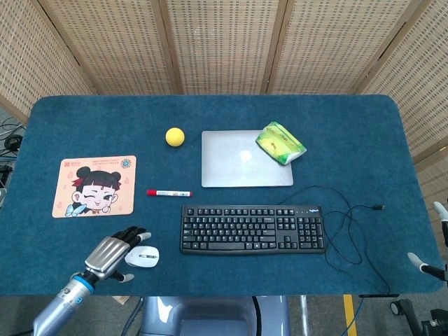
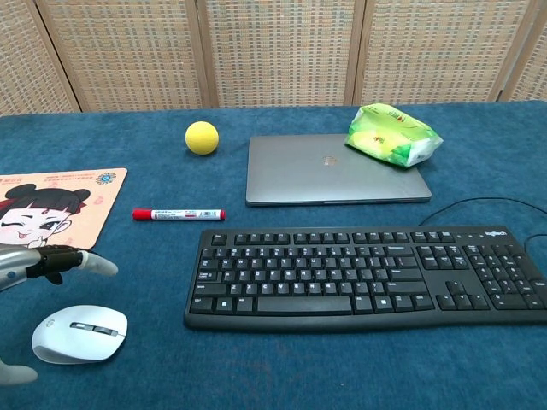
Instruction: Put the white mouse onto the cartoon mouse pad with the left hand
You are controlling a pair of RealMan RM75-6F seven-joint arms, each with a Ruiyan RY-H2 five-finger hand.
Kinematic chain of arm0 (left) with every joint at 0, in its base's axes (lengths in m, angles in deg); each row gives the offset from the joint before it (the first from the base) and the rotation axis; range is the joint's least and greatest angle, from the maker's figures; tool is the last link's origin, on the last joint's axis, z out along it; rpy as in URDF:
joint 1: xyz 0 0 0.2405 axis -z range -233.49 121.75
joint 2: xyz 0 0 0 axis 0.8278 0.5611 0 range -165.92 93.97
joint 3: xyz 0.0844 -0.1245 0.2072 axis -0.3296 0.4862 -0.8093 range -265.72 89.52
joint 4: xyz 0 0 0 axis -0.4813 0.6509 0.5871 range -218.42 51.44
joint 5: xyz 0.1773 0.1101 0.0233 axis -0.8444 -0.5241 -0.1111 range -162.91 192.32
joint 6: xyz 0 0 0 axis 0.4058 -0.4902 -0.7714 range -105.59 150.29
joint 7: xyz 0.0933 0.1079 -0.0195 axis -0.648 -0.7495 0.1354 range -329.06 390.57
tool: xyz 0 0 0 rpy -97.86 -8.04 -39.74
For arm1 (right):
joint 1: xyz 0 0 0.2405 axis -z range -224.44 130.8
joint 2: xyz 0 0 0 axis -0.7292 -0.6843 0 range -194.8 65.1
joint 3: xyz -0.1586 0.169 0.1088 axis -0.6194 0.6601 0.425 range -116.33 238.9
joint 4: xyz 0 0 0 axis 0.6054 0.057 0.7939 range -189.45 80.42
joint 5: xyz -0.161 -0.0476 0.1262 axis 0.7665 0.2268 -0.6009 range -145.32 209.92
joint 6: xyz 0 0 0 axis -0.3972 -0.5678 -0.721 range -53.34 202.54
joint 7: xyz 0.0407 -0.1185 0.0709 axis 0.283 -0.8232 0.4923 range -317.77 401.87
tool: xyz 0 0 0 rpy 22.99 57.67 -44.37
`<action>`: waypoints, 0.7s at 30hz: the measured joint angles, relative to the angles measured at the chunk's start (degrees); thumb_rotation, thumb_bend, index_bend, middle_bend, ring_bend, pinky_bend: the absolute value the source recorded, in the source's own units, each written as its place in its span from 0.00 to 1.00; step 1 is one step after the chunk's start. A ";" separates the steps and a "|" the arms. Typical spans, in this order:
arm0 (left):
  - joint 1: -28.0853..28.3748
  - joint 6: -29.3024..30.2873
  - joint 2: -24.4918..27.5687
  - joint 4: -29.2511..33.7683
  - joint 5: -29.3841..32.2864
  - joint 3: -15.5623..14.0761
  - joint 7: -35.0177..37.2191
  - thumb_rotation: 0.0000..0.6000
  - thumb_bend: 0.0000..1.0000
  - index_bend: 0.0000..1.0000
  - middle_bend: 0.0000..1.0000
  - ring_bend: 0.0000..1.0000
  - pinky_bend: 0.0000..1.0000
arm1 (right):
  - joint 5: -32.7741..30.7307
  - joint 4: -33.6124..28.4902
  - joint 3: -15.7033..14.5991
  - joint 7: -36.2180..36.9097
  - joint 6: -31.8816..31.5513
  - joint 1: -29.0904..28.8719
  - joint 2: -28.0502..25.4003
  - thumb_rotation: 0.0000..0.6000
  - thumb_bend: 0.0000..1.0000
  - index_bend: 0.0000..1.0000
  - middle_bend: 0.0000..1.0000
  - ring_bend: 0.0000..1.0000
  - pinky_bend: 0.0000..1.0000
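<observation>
The white mouse (image 1: pixel 143 257) (image 2: pixel 80 333) lies near the table's front edge, left of the keyboard. The cartoon mouse pad (image 1: pixel 94 185) (image 2: pixel 49 210) lies flat further back on the left. My left hand (image 1: pixel 112 254) (image 2: pixel 53 260) hovers just left of the mouse, fingers spread, holding nothing. Its fingertips (image 1: pixel 141 232) stand behind and in front of the mouse's left end, and contact with the mouse is not visible. Only a sliver of my right hand (image 1: pixel 432 259) shows at the right edge of the head view, off the table, and its fingers look apart.
A black keyboard (image 1: pixel 253 229) with a looping cable (image 1: pixel 346 231) fills the front middle. A red marker (image 1: pixel 169 192) lies between pad and keyboard. Behind are a yellow ball (image 1: pixel 175 136), a closed laptop (image 1: pixel 238 168) and a green packet (image 1: pixel 280 143).
</observation>
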 measured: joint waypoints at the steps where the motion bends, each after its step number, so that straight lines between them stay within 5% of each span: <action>1: 0.29 -0.28 -0.38 -0.08 0.52 0.14 -0.74 1.00 0.17 0.20 0.18 0.14 0.25 | -0.05 0.01 0.00 0.02 0.04 -0.01 0.00 1.00 0.00 0.00 0.00 0.00 0.00; 14: 3.66 -2.55 -5.76 -2.81 7.26 1.37 -7.09 1.00 0.21 0.49 0.44 0.37 0.44 | -0.33 0.65 0.01 1.04 0.69 -0.20 -0.08 1.00 0.00 0.00 0.00 0.00 0.00; 21: 3.39 -0.07 -6.12 -1.70 10.60 2.04 -8.39 1.00 0.28 0.55 0.48 0.41 0.46 | -0.70 0.81 0.15 1.76 0.69 -0.11 -0.21 1.00 0.00 0.00 0.00 0.00 0.00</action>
